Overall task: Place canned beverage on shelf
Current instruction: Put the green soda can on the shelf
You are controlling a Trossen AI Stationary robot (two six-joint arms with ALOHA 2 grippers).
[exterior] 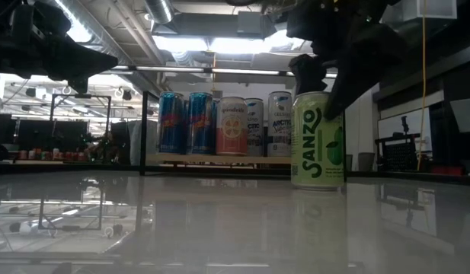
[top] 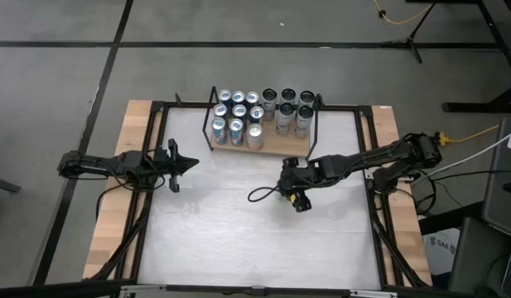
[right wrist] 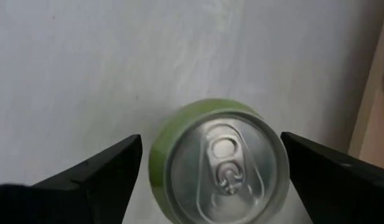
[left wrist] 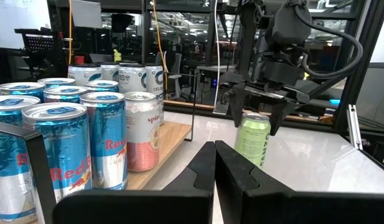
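The green can (exterior: 318,141) stands upright on the table (top: 238,240) near the shelf (top: 276,147) — rigid, smooth, probably slippery — with the right gripper (right wrist: 210,163) directly above, fingers spread wide and holding nothing, best closed around its mid-wall.

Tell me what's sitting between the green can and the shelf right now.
Nothing: the high view shows only bare white table between the green can under the open right gripper and the shelf.

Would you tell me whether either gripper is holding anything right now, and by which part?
Nothing is held. The right gripper hangs open over the green can, fingers clear of its sides; the left gripper is shut and empty.
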